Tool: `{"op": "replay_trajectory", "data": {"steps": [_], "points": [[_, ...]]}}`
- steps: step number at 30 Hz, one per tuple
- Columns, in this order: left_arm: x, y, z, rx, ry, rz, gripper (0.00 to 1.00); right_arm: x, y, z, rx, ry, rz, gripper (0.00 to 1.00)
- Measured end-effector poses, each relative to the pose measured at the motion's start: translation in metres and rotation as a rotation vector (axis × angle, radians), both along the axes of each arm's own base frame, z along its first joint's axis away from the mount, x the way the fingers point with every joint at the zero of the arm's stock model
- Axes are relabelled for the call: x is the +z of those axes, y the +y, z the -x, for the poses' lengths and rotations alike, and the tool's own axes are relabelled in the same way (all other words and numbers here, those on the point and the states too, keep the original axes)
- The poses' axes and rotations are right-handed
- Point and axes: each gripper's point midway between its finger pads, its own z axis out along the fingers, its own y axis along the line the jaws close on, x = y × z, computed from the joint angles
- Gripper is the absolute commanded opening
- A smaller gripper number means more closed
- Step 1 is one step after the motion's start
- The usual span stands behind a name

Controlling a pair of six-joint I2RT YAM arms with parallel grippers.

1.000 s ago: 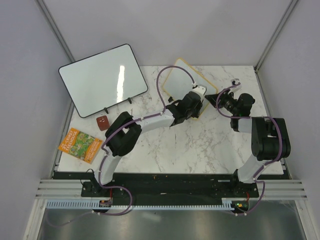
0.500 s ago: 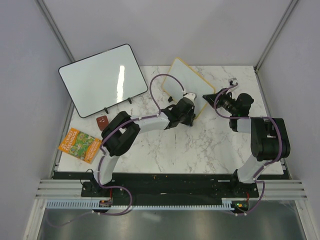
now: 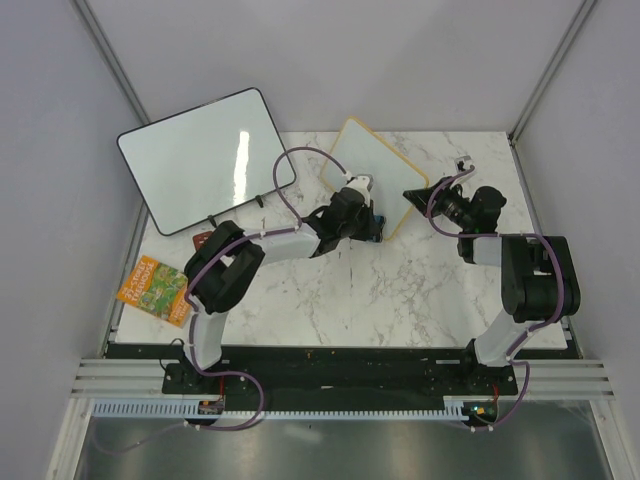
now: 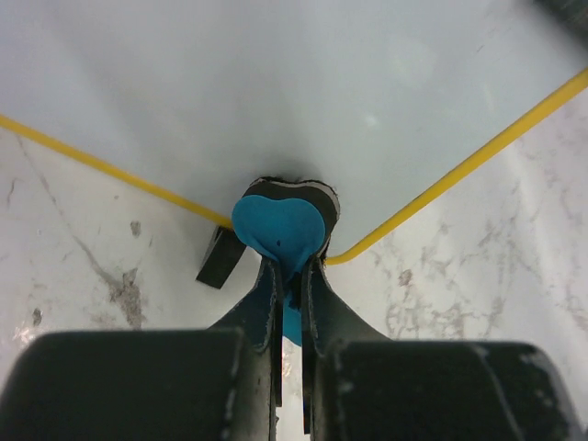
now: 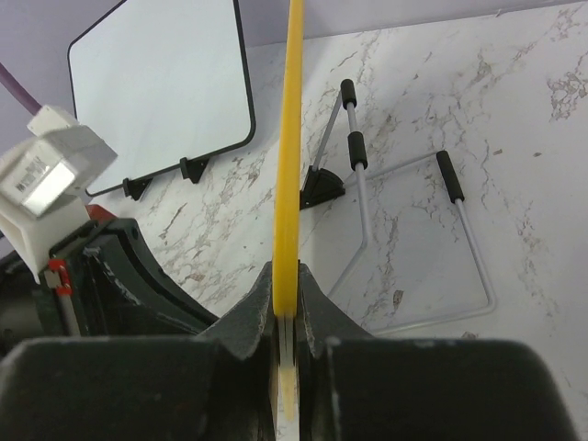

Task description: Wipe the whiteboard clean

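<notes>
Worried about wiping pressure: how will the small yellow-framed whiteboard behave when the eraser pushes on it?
Seen edge-on in the right gripper, the whiteboard looks thin yet rigid, so it probably won't flex. The slim wire stand behind it hints it is light, likely to tip or slide unheld. The blue eraser presses near a corner, which may twist it.

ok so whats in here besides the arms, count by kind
whiteboards: 2 (tan-framed whiteboard, black-framed whiteboard)
blue eraser: 1
orange booklet: 1
small red block: 1
wire stand: 1
total: 6
</notes>
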Motion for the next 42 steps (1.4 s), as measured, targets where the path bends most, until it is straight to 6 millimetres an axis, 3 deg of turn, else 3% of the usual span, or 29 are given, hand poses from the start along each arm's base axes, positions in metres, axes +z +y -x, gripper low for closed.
{"op": "replay_trajectory", "data": {"steps": [6,10,20,24,33,42], "points": [[0.036,-0.016,-0.006,-0.052,-0.042,0.145,0.02,0.000,0.000,0.000,0.000,0.000,0.000,0.00],[0.048,-0.024,-0.004,-0.070,-0.053,0.194,0.02,0.000,0.000,0.000,0.000,0.001,0.000,0.00],[0.068,-0.008,-0.033,0.113,-0.168,0.178,0.02,0.000,0.000,0.000,0.000,0.001,0.000,0.00],[0.076,-0.013,-0.044,0.144,-0.202,0.190,0.02,0.000,0.000,0.000,0.001,0.001,0.000,0.00],[0.052,-0.021,-0.047,0.175,-0.202,0.162,0.02,-0.001,0.000,0.001,0.002,0.007,-0.001,0.00],[0.035,-0.019,-0.034,0.208,-0.190,0.168,0.02,-0.001,0.000,0.001,0.002,0.007,0.000,0.00]]}}
